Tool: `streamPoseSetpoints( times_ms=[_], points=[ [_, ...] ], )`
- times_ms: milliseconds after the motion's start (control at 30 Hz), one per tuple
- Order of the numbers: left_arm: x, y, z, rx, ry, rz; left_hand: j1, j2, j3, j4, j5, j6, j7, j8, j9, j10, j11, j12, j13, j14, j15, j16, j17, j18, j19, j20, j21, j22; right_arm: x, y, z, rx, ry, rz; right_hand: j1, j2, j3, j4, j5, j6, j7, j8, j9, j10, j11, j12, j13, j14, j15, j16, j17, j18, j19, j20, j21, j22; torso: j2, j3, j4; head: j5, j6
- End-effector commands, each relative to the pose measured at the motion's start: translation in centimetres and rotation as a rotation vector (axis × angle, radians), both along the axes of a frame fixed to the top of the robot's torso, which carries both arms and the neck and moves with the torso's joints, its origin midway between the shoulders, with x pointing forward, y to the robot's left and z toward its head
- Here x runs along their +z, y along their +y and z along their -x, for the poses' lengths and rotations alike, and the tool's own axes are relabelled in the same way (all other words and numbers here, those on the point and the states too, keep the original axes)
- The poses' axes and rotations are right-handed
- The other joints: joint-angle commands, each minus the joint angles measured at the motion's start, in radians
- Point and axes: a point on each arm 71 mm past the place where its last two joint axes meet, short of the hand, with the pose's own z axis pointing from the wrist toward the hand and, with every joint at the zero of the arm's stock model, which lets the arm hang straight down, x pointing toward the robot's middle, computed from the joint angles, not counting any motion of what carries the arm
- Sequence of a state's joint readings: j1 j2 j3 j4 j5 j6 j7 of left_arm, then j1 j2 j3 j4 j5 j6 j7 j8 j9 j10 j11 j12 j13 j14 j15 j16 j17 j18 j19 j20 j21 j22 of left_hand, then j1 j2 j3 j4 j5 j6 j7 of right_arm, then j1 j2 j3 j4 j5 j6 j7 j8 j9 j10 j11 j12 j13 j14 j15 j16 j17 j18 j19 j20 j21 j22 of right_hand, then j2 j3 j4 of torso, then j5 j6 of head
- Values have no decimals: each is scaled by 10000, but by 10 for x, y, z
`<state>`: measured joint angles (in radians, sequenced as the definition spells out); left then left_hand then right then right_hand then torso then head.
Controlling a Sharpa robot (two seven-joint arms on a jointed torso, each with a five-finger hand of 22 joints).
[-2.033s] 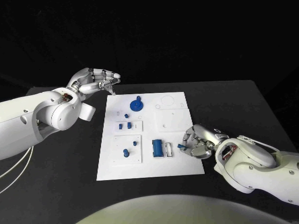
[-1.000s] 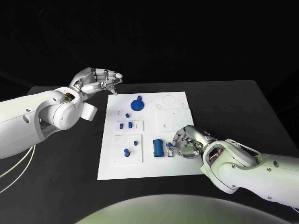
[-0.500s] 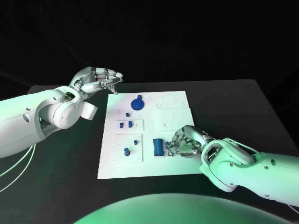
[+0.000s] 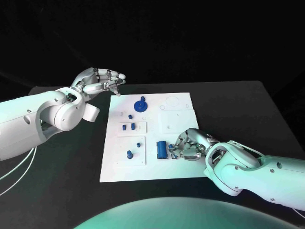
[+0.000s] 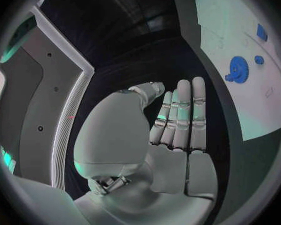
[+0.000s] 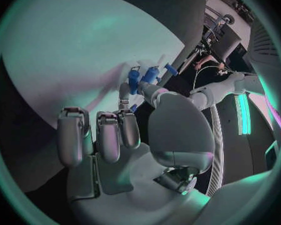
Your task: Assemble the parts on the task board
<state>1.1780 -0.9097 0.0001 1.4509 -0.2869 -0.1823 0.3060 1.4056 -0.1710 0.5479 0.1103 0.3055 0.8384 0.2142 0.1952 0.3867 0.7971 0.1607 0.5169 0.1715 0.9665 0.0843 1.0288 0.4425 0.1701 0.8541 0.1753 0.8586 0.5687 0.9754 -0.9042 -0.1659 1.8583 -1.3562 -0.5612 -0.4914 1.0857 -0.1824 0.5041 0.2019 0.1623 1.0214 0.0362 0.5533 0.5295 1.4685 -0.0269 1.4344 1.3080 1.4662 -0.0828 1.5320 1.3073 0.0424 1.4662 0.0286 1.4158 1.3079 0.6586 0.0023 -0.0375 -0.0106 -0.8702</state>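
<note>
Right hand (image 4: pixel 188 147) over the task board (image 4: pixel 152 169), fingers curled beside a blue part (image 4: pixel 161 150), grasp indeterminable; left hand (image 4: pixel 97 82) empty, fingers loosely curled, beyond the board's far corner.

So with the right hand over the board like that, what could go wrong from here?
The right hand sits low over the task board, its fingers close beside the blue cylinder lying flat; a sideways slip could shift that cylinder. Whether it holds a small blue piece is hard to tell, so a drop is possible. The left hand hovers off the board's far corner, so nothing steadies the board if it slides.
</note>
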Motion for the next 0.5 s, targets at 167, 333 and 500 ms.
streamPoseSetpoints(
  times_ms=[167,333,500],
  points=[
    [1,-2,1,-203,-8,28,9,27,-17,-51,51,-81,101,41,-14,-45,13,25,-9,-50,-8,-62,10,132,-63,-16,58,10,-2,-3,1,43,142,262,187,232,67,-1,13,65,-33,57,33,459,-97,138,1718,907,-116,72,1952,-142,640,-117,86,2258,-1,10,-9,-12,-15],
    [1,-2,1,-195,-10,23,9,27,-17,-51,51,-81,101,41,-14,-45,13,25,-9,-50,-8,-62,10,132,-63,-16,58,10,-2,-4,1,56,137,327,360,259,118,-136,15,72,-63,82,62,507,-125,233,1795,912,-140,83,1976,-150,653,-136,135,2270,-4,15,-15,-12,-18],
    [1,-2,1,-203,-9,24,9,27,-17,-51,51,-81,101,41,-14,-45,13,25,-9,-50,-8,-62,10,132,-63,-16,58,10,-1,-3,2,122,143,310,303,272,93,-93,4,101,-55,102,75,525,-122,265,1821,915,-143,91,1992,-154,657,-143,151,2273,-1,17,-20,-20,-18]
  ],
)
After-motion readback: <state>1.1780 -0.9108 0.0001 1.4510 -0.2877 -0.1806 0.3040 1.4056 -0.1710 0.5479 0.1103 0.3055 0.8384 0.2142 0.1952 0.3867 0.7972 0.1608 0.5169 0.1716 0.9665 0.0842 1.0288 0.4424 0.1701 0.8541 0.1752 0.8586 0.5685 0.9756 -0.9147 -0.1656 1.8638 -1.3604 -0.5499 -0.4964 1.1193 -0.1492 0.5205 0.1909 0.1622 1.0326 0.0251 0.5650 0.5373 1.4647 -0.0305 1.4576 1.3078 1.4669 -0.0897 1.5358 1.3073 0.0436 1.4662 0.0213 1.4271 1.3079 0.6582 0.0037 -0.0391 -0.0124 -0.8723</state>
